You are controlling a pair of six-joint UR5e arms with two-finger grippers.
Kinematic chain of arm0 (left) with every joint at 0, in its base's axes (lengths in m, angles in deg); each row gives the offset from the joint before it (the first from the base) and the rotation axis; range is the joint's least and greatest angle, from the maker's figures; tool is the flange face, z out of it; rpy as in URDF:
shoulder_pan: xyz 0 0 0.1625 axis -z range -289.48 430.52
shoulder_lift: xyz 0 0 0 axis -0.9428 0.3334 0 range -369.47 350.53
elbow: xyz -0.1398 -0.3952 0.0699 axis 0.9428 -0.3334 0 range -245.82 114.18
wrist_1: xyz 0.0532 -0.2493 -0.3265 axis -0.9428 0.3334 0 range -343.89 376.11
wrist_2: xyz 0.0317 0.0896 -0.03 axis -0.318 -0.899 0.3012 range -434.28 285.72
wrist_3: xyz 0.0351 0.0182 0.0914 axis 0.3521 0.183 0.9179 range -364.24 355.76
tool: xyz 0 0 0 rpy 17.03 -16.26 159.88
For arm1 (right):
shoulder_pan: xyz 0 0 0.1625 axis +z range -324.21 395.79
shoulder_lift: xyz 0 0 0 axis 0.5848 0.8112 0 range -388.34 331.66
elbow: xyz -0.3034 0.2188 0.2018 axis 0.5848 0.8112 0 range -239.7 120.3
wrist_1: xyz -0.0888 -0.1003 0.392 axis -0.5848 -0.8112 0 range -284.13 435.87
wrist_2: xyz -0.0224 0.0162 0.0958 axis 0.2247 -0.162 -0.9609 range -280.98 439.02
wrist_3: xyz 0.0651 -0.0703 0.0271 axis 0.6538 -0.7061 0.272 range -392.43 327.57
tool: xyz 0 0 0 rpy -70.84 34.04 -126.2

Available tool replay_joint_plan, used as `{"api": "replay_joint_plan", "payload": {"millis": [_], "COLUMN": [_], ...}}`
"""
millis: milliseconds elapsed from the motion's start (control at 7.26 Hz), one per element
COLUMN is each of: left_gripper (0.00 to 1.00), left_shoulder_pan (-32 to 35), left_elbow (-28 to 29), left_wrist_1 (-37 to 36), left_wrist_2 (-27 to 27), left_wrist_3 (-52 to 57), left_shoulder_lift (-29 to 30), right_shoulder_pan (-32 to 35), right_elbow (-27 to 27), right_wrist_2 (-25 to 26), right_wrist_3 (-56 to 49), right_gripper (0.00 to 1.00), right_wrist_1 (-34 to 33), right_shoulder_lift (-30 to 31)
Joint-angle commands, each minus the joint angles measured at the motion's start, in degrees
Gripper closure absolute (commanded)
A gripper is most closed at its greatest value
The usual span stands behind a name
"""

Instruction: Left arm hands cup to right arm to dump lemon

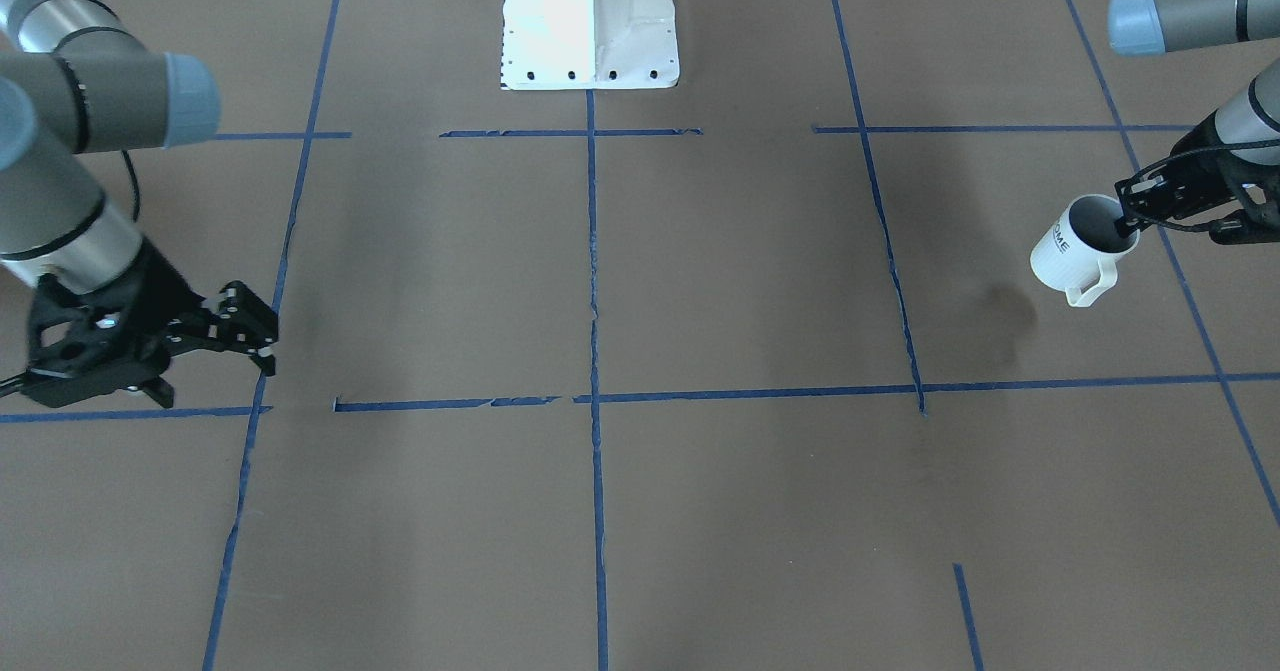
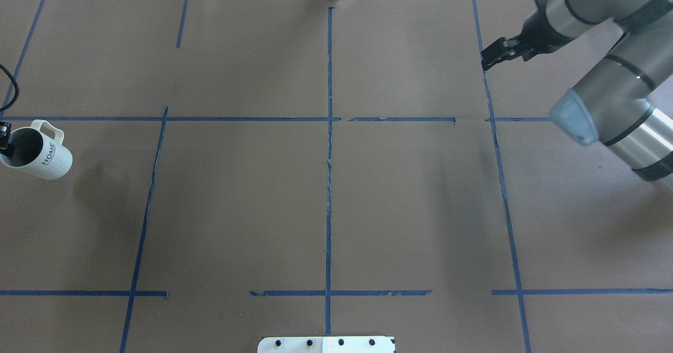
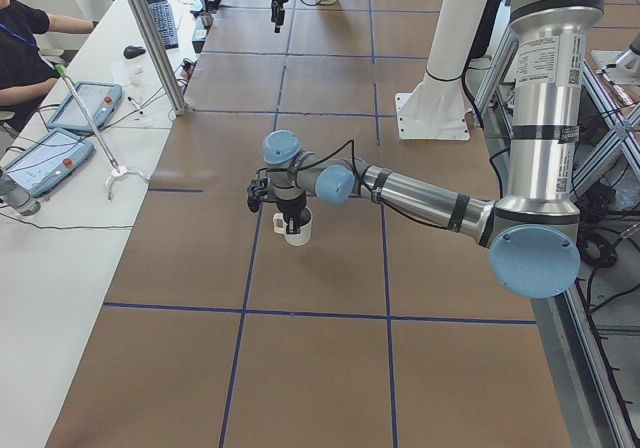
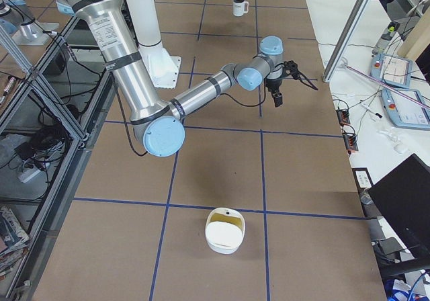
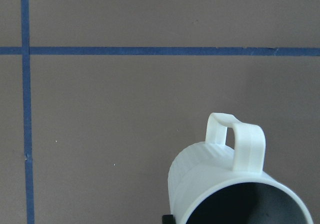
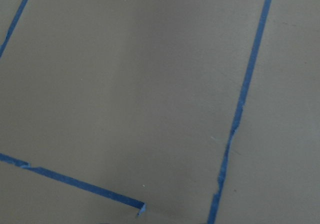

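Observation:
The white "HOME" cup hangs tilted above the table at the robot's far left, handle toward the operators' side. My left gripper is shut on its rim, one finger inside the mouth. The cup also shows in the overhead view, the exterior left view and the left wrist view. Its inside looks dark, and the lemon is not visible. My right gripper hovers over the table far to the robot's right, empty, and its jaws look open; it also shows in the overhead view.
The robot's white base stands at the middle back. A white bowl-like container sits on the table's end on the robot's right. Blue tape lines grid the brown tabletop. A side table with tablets and an operator lies beyond the table.

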Motion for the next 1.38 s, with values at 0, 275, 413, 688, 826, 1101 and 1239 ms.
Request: {"api": "replay_joint_plan", "payload": {"millis": [0, 275, 413, 688, 826, 1101, 1239], "left_gripper": [1.0, 1.0, 1.0, 0.98, 0.94, 0.01, 0.0], "left_shoulder_pan": [-0.24, -0.59, -1.2, -2.97, -3.06, -3.06, -2.97], "left_elbow": [2.59, 5.94, 6.12, 6.47, 7.08, 7.27, 5.96], "left_wrist_1": [4.99, 8.97, 8.97, 8.8, 8.89, 9.15, 8.54], "left_wrist_2": [-0.06, -0.06, -0.06, 0.02, 0.02, -0.06, 0.11], "left_wrist_3": [-3.6, -4.59, -5.11, -5.38, -5.29, -4.42, -4.06], "left_shoulder_lift": [-0.12, 0.06, 0.15, 0.32, 0.41, 0.85, 0.76], "right_shoulder_pan": [8.14, 9.74, 10.09, 11.06, 11.41, 11.94, 12.46], "right_elbow": [-1.03, -1.12, -1.64, -1.91, -1.91, -1.65, -1.65], "right_wrist_2": [-7.11, -7.21, -7.21, -7.29, -7.3, -7.56, -7.56], "right_wrist_3": [-9.48, -15.97, -17.57, -18.38, -19.07, -21.62, -21.71], "right_gripper": [0.0, 0.0, 0.0, 0.0, 0.0, 0.0, 0.0], "right_wrist_1": [-3.59, -3.76, -3.76, -3.76, -3.85, -3.85, -3.85], "right_shoulder_lift": [5.08, 8.78, 10.37, 12.05, 12.84, 14.33, 15.3]}}
